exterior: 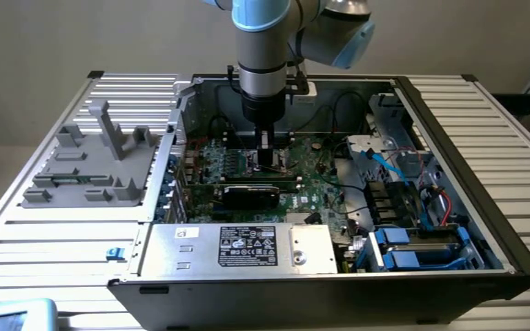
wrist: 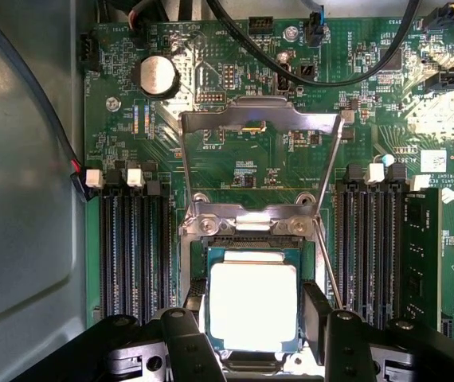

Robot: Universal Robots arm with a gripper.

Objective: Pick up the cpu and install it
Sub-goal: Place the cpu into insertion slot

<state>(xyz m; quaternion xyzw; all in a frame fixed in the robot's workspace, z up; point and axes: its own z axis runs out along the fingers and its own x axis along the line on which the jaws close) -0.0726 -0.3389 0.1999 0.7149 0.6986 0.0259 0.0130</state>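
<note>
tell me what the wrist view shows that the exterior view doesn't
Wrist view: the cpu, silver top up, at the socket, with the metal retention frame swung open beside it; a coin battery; black memory slots on either side.
Exterior view: the arm reaching down into the open computer case, the gripper low over the board, the white-labelled power supply, and a grey fixture on the exterior view's left.
Both: the green motherboard and black cables.
</note>
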